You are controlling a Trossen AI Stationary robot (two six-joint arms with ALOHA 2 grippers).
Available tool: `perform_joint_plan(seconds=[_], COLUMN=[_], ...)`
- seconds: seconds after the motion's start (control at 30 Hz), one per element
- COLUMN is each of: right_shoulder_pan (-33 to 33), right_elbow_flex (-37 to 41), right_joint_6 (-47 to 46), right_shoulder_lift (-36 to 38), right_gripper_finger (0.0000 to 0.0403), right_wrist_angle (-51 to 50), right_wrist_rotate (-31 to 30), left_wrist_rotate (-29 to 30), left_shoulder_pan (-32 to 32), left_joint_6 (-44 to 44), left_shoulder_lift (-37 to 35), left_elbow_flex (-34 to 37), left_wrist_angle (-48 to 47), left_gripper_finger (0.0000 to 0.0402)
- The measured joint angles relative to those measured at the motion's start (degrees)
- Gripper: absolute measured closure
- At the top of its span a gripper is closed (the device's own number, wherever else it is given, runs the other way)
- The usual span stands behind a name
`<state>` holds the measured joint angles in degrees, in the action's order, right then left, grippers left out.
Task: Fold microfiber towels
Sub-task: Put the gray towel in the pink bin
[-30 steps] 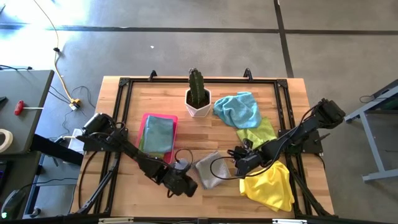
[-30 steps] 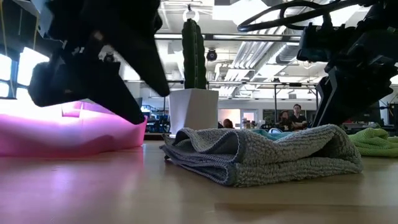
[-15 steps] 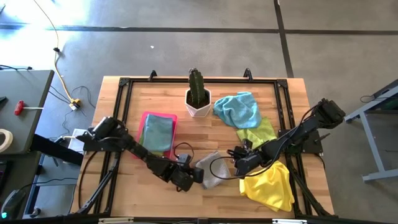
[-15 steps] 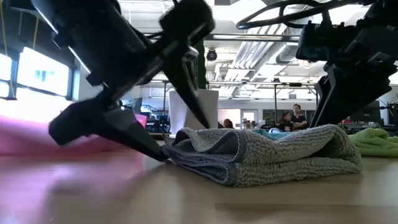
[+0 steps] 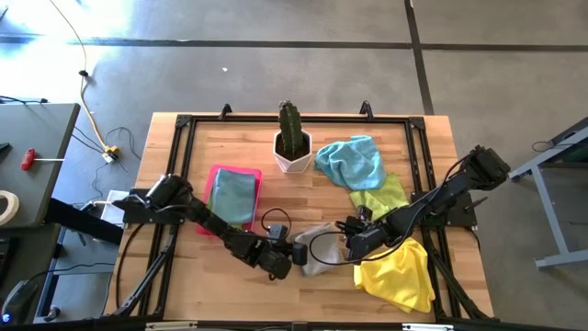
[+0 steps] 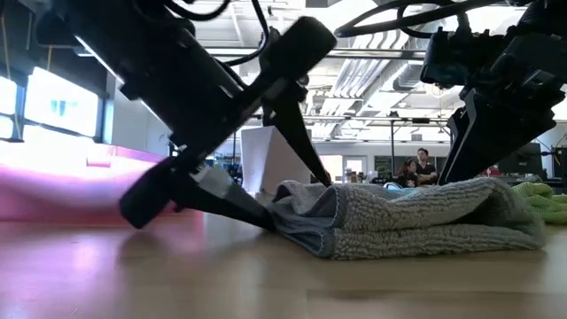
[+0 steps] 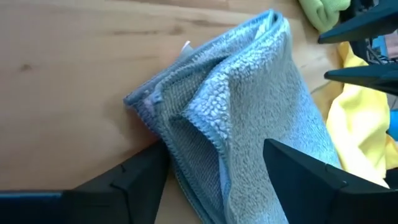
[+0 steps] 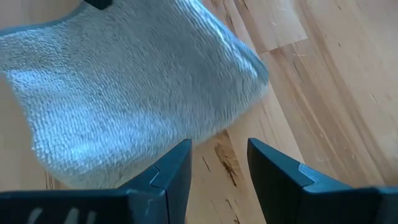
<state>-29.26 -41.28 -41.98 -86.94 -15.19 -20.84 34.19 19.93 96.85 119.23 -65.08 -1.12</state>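
Grey towel (image 5: 317, 250) folded in a thick bundle near the table's (image 5: 367, 124) front edge, well in front of the cactus pot (image 5: 293, 152), between the two grippers. Left gripper (image 5: 292, 257) at the bundle's end nearer the pink tray (image 5: 215, 175), fingers (image 7: 140, 180) spread wide, one low against the wood and one over the pile, straddling the folded layers but not clamped on anything. Right gripper (image 8: 214, 163) just beyond the far end, fingers apart, empty, over bare wood. Best done by sliding the lower finger fully under all layers before closing, to lift the whole fold rather than peel off one ply. Long axis roughly side to side, from tray side toward the yellow towel (image 5: 400, 276); layered, stitched edges facing the left gripper.
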Motion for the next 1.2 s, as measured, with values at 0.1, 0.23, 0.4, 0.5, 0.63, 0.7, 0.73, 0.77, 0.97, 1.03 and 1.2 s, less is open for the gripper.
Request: perform_joint_plan(seconds=[0.1,0.23,0.4,0.5,0.63,0.7,0.73,0.77,0.97,1.03,1.2], right_shoulder_pan=[0.00,0.00,0.00,0.00,0.00,0.00,0.00,0.00,0.00,0.02,0.00], right_elbow_flex=[0.00,0.00,0.00,0.00,0.00,0.00,0.00,0.00,0.00,0.00,0.00], right_joint_6=[0.00,0.00,0.00,0.00,0.00,0.00,0.00,0.00,0.00,0.00,0.00], right_shoulder_lift=[0.00,0.00,0.00,0.00,0.00,0.00,0.00,0.00,0.00,0.00,0.00], right_gripper_finger=[0.0253,0.0253,0.0253,0.0253,0.0253,0.0253,0.0253,0.0253,0.0253,0.0253,0.0253], right_wrist_angle=[0.01,0.01,0.01,0.01,0.01,0.01,0.01,0.03,0.02,0.03,0.02], right_wrist_rotate=[0.00,0.00,0.00,0.00,0.00,0.00,-0.01,0.00,0.00,0.00,0.00], left_wrist_rotate=[0.09,-0.44,-1.32,-2.35,-4.33,-5.06,-5.73,-6.43,-12.81,-16.65,-24.32], left_shoulder_pan=[-0.71,-1.08,-1.30,-1.48,-1.87,-1.87,-1.89,-1.93,-2.10,-1.92,-2.75], left_joint_6=[-1.81,-2.53,-4.82,-7.24,-12.66,-15.33,-16.53,-17.94,-27.30,-29.63,-35.42], left_shoulder_lift=[0.67,0.71,0.78,0.85,0.95,0.99,0.77,0.53,-3.64,-6.23,-12.85], left_elbow_flex=[-0.02,0.00,0.00,0.00,0.07,0.09,0.12,0.16,0.63,0.65,0.25], left_wrist_angle=[1.33,1.33,1.33,1.54,2.65,2.90,2.86,2.84,-2.47,-6.14,-18.22], left_gripper_finger=[0.0169,0.0205,0.0262,0.0310,0.0383,0.0393,0.0391,0.0389,0.0398,0.0398,0.0400])
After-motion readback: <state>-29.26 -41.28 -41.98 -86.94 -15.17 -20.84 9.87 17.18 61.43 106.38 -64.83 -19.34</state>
